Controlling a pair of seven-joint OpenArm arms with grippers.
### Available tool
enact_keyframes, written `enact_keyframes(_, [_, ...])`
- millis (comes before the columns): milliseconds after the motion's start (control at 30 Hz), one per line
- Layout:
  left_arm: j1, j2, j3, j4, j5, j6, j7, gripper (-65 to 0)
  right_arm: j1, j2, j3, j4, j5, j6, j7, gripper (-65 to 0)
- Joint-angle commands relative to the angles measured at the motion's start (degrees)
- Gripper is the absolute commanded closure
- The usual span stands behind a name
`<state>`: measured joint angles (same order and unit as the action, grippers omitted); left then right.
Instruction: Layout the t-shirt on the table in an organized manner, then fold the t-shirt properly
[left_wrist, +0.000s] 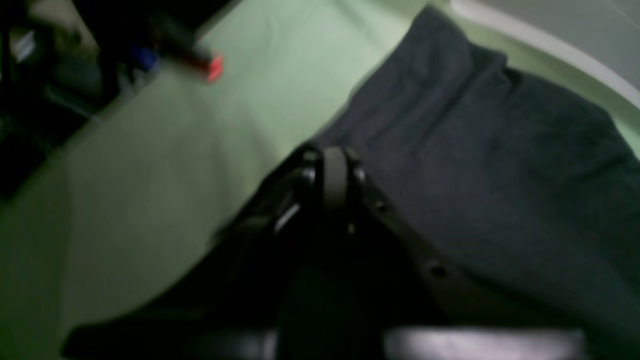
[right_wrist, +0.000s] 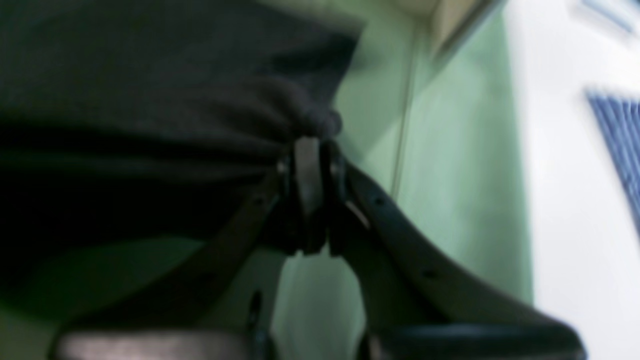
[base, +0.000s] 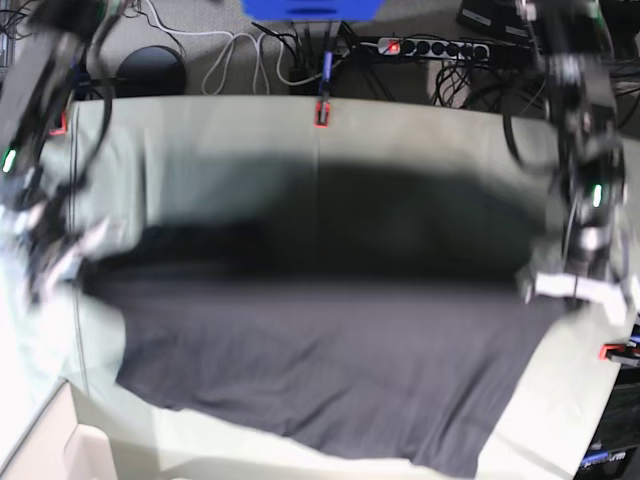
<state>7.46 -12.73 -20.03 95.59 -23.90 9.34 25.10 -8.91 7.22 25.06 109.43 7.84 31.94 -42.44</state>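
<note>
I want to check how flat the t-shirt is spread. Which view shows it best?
The base view: the whole t-shirt shows, stretched between both arms above the table. The left wrist view shows only a blurred part by the left pincer; the right wrist view only the bunched edge clamped in the right pincer.

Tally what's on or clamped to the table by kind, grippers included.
t-shirt: 1
red clamps on the table: 3, at
grippers: 2, left gripper and right gripper, each shut on the t-shirt
Total: 6
</note>
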Motion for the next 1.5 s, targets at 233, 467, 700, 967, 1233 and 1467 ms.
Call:
enact_keyframes(233, [10.3, -0.8, -9.6, 7.1, -6.8, 0.5, -2.0, 0.0, -6.9, -0.9, 0.2, 2.3, 0.5, 4.5, 1.7, 0.0])
enact_keyframes(467, [16.5, 1.1, -9.6, 7.0, -7.4, 0.5, -2.1, 0.0, -8.5, -0.9, 2.9, 2.4, 0.4, 8.1, 1.8, 0.0])
enact_keyframes(700, [16.8, 3.6, -9.5, 3.5, -7.4, 0.5, -1.9, 0.0, -8.3, -1.0, 2.7, 0.9, 0.3, 8.1, 1.4, 0.0])
enact_keyframes(967, [16.9, 3.3, -9.2, -2.2, -7.4, 0.5, -1.7, -0.1, -8.2, -0.9, 2.8, -4.0, 0.3, 8.1, 1.8, -8.8])
enact_keyframes(1233, [16.7, 3.8, -9.2, -2.5, -7.5, 0.5, -1.7, -19.7, -6.4, -0.9, 3.3, -5.5, 0.2, 8.1, 1.4, -22.5])
enact_keyframes(1467, [16.9, 4.8, -9.6, -2.4, -7.5, 0.5, -1.7, -37.4, -8.8, -2.3, 5.1, -5.0, 0.3, 8.1, 1.8, -23.8])
